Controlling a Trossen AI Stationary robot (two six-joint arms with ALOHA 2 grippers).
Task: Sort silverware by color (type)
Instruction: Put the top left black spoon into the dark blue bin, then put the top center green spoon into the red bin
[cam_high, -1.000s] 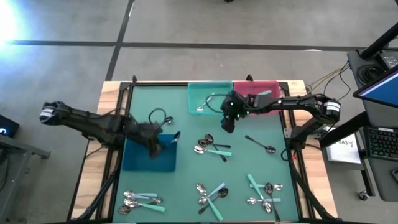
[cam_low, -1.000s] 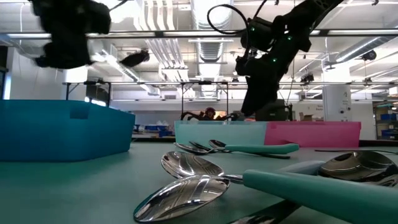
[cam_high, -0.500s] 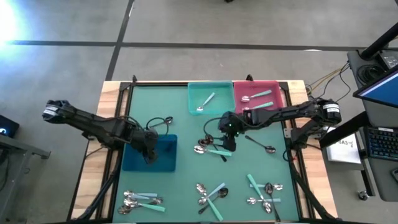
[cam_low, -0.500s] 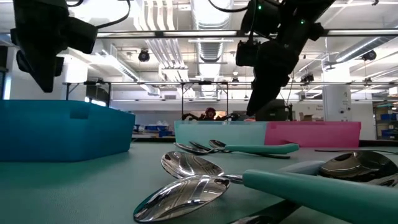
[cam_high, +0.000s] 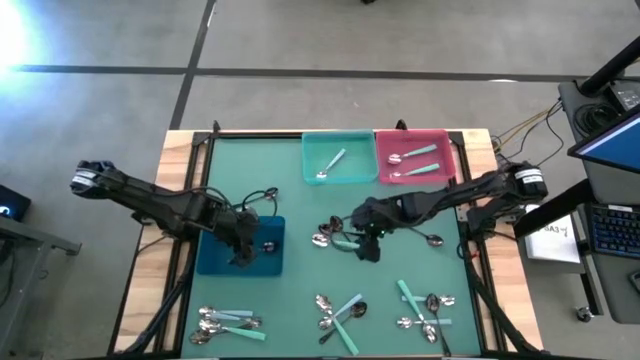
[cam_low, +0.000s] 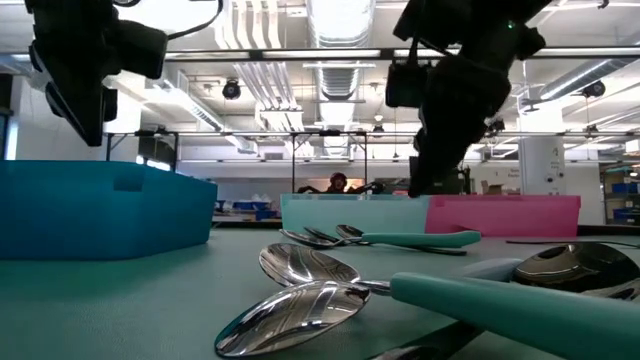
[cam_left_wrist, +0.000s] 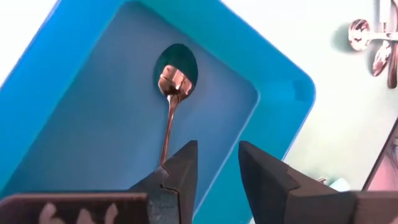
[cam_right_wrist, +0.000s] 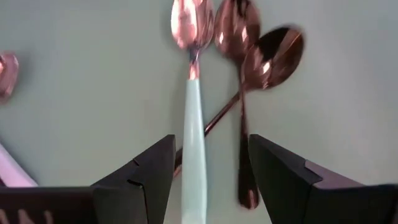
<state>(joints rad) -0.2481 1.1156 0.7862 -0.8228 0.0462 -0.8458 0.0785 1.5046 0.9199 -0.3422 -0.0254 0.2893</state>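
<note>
Under the right gripper (cam_right_wrist: 205, 186), jaws apart: teal-handled spoon (cam_right_wrist: 191, 118) crossing two dark spoons (cam_right_wrist: 264, 62). Light, stiff, slippery; best pinched mid-handle. Left gripper (cam_left_wrist: 214, 180) released, dark spoon (cam_left_wrist: 171, 93) inside blue bin (cam_left_wrist: 273, 93).

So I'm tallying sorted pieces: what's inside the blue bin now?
One spoon lies inside the blue bin. The left end effector, open above it, covers part of the bin floor.

Two arms, matte black, slim jointed links. White-grey collar at each outer joint, left arm (cam_high: 92, 180) and right arm (cam_high: 528, 180). Loose black cable loops off the left wrist. Green indicator light near the right wrist. Gripper fingers (cam_left_wrist: 180, 171) dark, wedge-shaped, angular, flat-faced; same on right (cam_right_wrist: 146, 168).
</note>
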